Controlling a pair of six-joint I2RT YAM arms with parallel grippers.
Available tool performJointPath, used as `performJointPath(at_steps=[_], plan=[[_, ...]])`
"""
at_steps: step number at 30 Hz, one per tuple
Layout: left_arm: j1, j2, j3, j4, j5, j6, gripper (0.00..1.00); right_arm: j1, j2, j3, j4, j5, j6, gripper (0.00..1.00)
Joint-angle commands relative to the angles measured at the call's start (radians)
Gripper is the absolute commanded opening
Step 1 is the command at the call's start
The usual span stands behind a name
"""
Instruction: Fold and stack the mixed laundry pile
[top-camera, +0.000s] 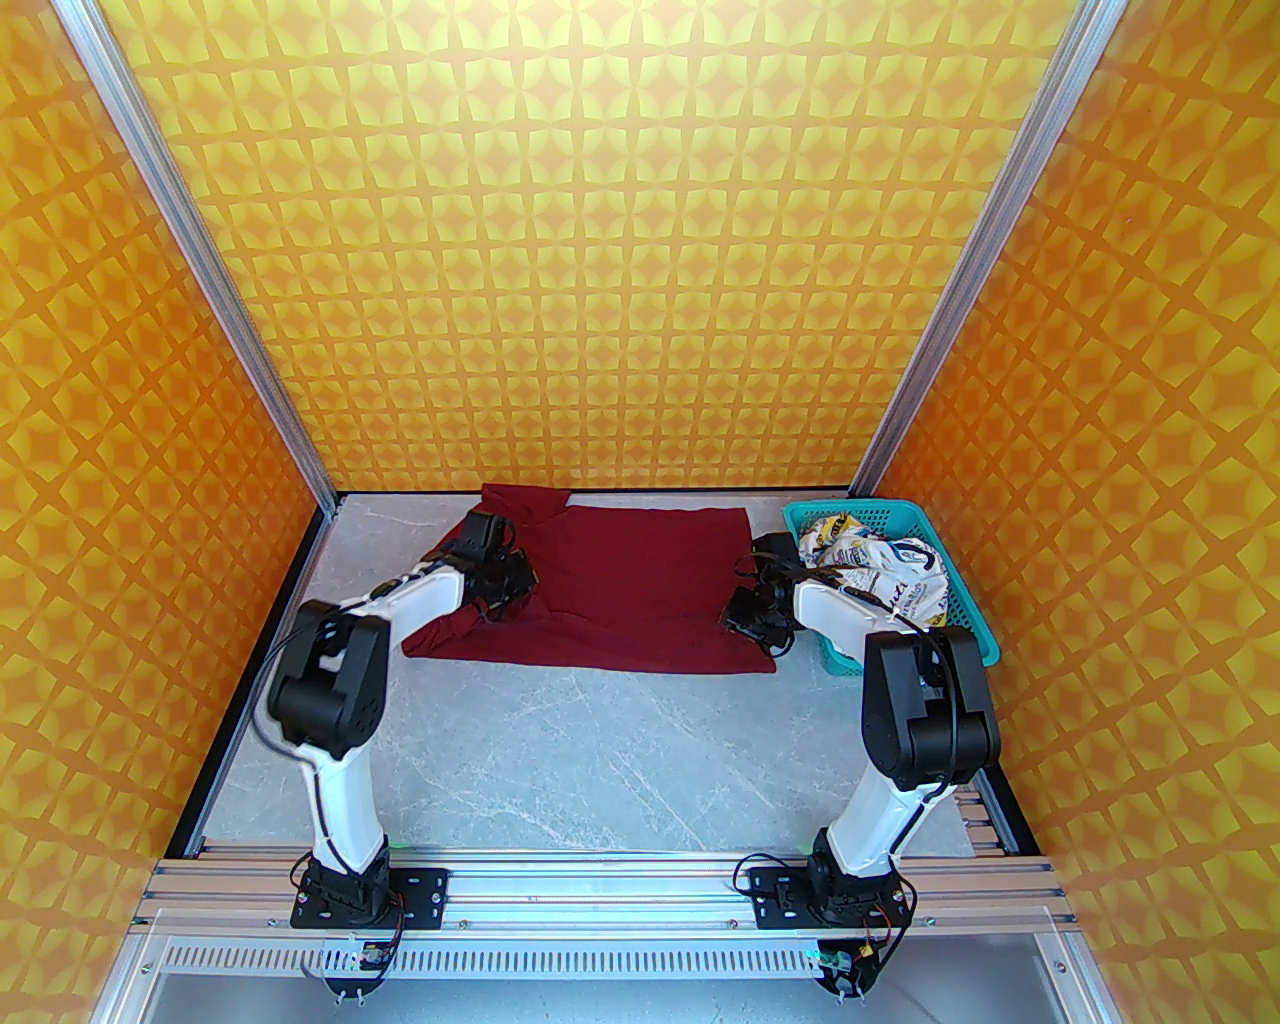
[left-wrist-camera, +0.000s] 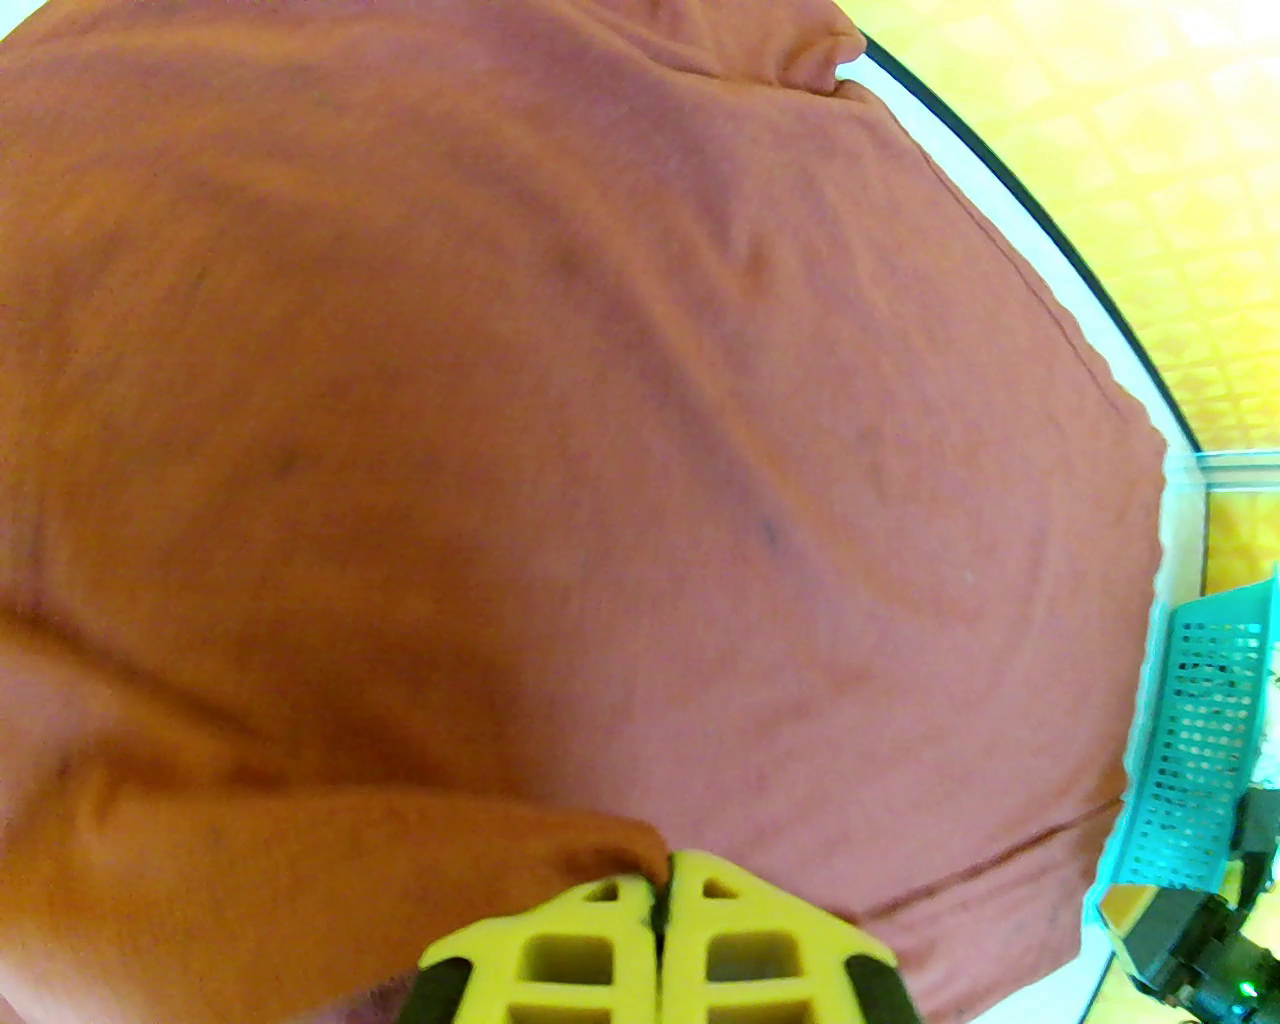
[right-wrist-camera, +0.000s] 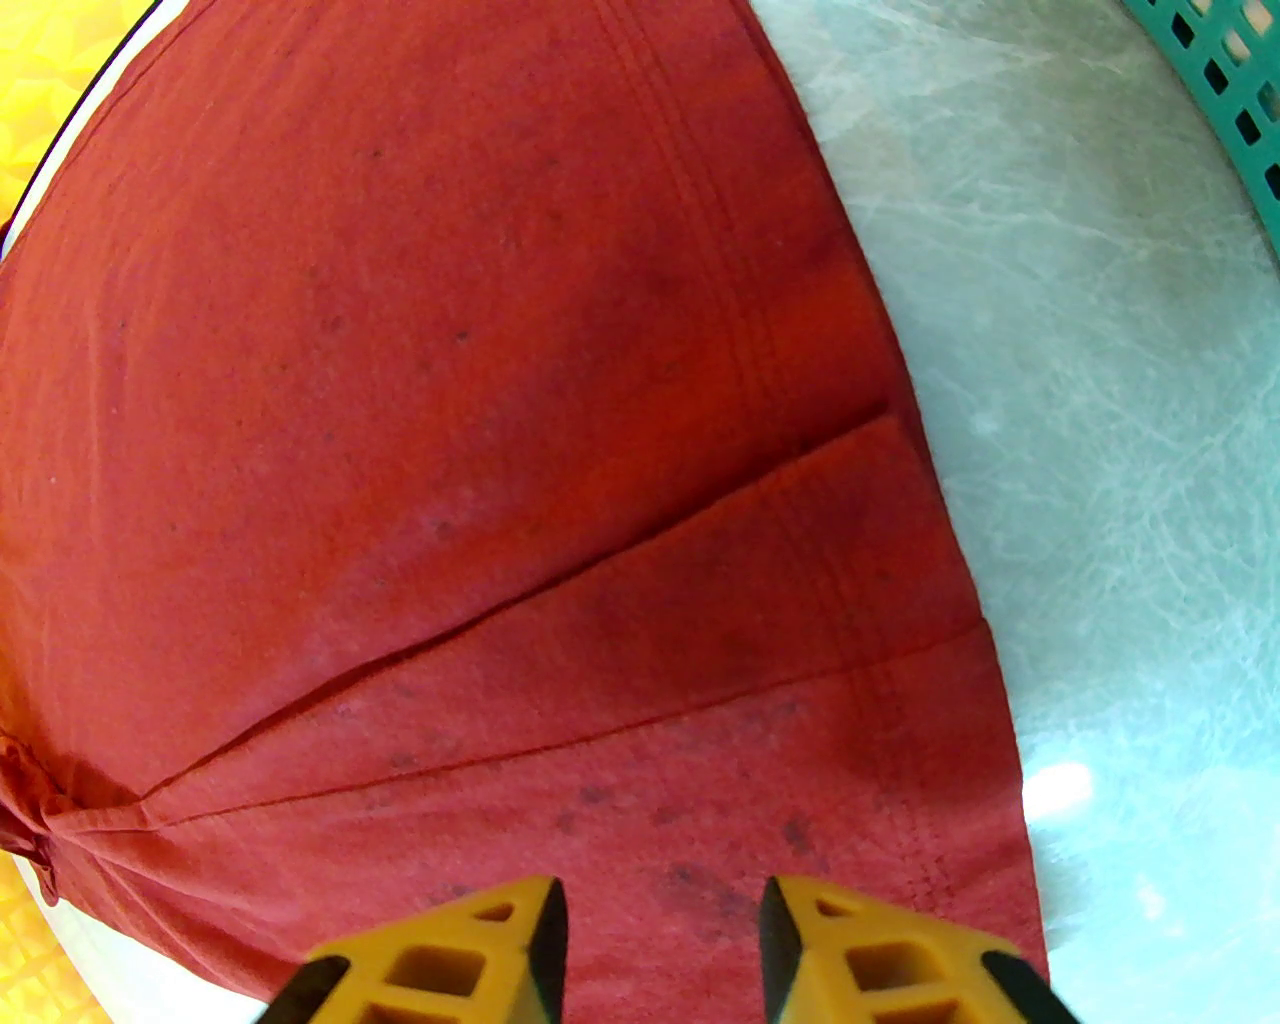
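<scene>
Grey marbled table, orange patterned walls on three sides.

Top view: dark red T-shirt is lying spread along the far edge, from left of centre to mid-right, not folded yet. On its left side, by the sleeve, the left gripper is sitting; at its right edge the right gripper is hanging. In the far right corner the teal basket is sitting, with the white printed garment lying crumpled inside it, so the stack isn't started. Wrist bodies are covering both grippers' tips here. The left arm is hiding part of the near sleeve and the right arm is cutting across the basket.

Left wrist view: jaws are pressing together, and a raised ridge of red cloth is running straight into the seam between them. Reading that as a pinch on the shirt. How much cloth is sitting in the grip, one layer or two, can't tell.

Right wrist view: jaws are standing apart over the shirt's hem corner with nothing between them. A diagonal fold is crossing the cloth ahead. Whether the tips are touching the cloth, can't tell.

Risks, as I'm judging them:
- Only one side is being held, so a left-only pull is likely dragging and skewing the shirt.
- A thin pinch could be slipping out on the lift.
- The far sleeve is bunching at the far edge and may be snagging.
- The right arm is working just beside the basket and could be knocking it.
</scene>
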Motion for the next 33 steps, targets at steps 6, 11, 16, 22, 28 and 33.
performJointPath(at_steps=[6,11,16,22,28,33], plan=[[0.014,0.056,0.114,-0.054,0.037,0.113,0.46,0.001,-0.040,-0.007,-0.015,0.002,-0.023,0.37],[0.029,-0.109,-0.002,-0.086,0.029,0.161,0.48,0.001,-0.074,-0.023,-0.014,-0.009,-0.017,0.38],[0.046,-0.276,-0.225,-0.085,-0.001,0.159,0.48,0.001,-0.092,-0.052,0.002,-0.026,-0.008,0.38],[0.080,-0.284,-0.370,-0.014,-0.018,0.098,0.55,0.001,-0.075,-0.058,0.018,-0.048,0.002,0.38],[0.085,-0.188,-0.340,0.013,-0.052,0.073,0.44,0.001,-0.085,-0.063,0.016,-0.039,-0.006,0.38],[0.094,-0.140,-0.281,0.066,-0.109,0.098,0.40,0.001,-0.082,-0.065,0.020,-0.045,-0.006,0.37]])
